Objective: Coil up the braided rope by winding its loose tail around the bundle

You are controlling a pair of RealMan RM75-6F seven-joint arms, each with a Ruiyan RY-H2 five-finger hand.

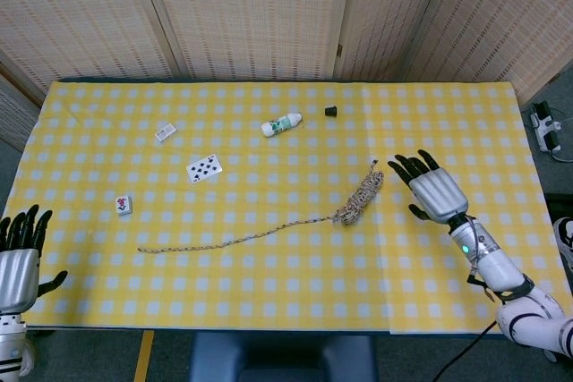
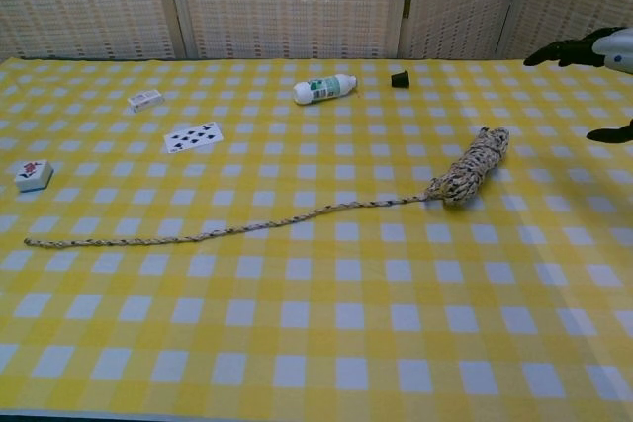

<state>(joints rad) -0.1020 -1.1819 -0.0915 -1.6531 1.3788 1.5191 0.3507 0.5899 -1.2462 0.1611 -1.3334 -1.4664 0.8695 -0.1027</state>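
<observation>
The braided rope's bundle (image 1: 362,197) (image 2: 470,167) lies right of the table's middle, and its loose tail (image 1: 233,239) (image 2: 218,232) trails straight out to the left. My right hand (image 1: 432,189) (image 2: 593,56) hovers open just right of the bundle, fingers spread, holding nothing and not touching the rope. My left hand (image 1: 18,261) stays open off the table's front left corner, far from the rope; the chest view does not show it.
On the yellow checked cloth (image 1: 286,292) lie a white bottle (image 1: 281,124) on its side, a small black cap (image 1: 330,111), a playing card (image 1: 204,168), a mahjong tile (image 1: 124,205) and a small white box (image 1: 165,132), all left of or behind the rope.
</observation>
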